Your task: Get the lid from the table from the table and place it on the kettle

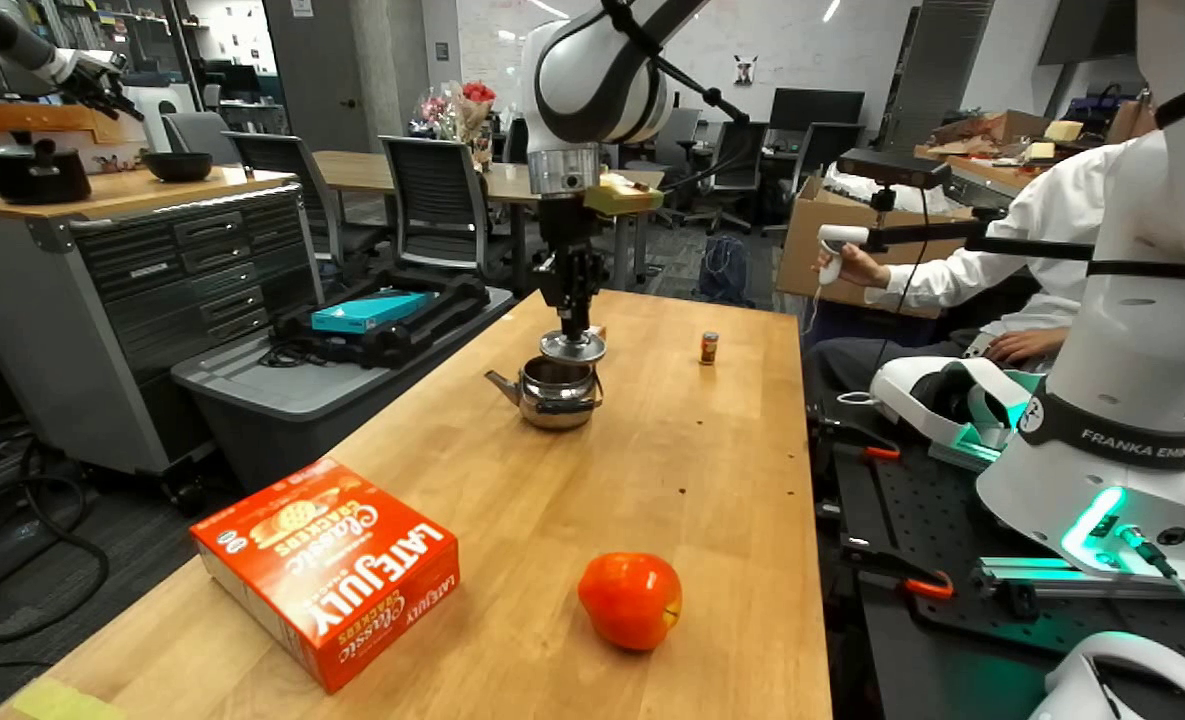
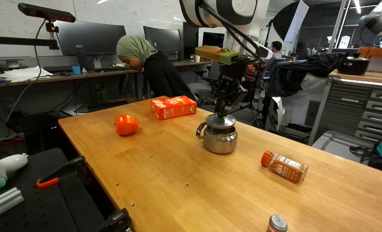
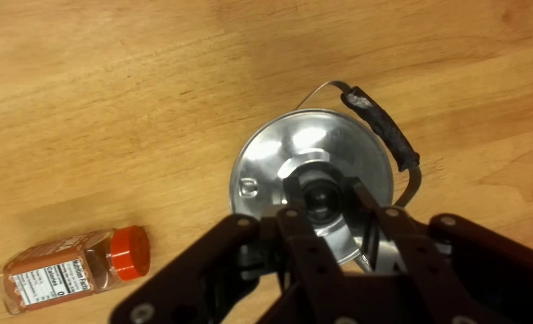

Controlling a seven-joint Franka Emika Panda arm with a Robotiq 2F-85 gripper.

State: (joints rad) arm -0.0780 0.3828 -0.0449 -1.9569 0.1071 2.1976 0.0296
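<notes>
The silvery lid (image 1: 574, 349) is held by its dark knob between the fingers of my gripper (image 1: 574, 330). The lid also shows in an exterior view (image 2: 220, 121) and in the wrist view (image 3: 270, 157). My gripper (image 2: 221, 113) is shut on the knob. The lid hangs just above the steel kettle (image 1: 557, 408), which stands upright on the wooden table (image 1: 642, 460). In both exterior views the kettle's (image 2: 221, 144) dark opening shows below the lid, with a small gap. In the wrist view (image 3: 322, 193) the lid hides most of the kettle; its black handle (image 3: 381, 123) shows.
A spice bottle with a red cap (image 2: 286, 167) lies on its side near the kettle, also in the wrist view (image 3: 64, 272). A small shaker (image 1: 709, 348) stands on the table. A red cracker box (image 1: 327, 565) and a red-orange fruit (image 1: 630, 600) are also on it.
</notes>
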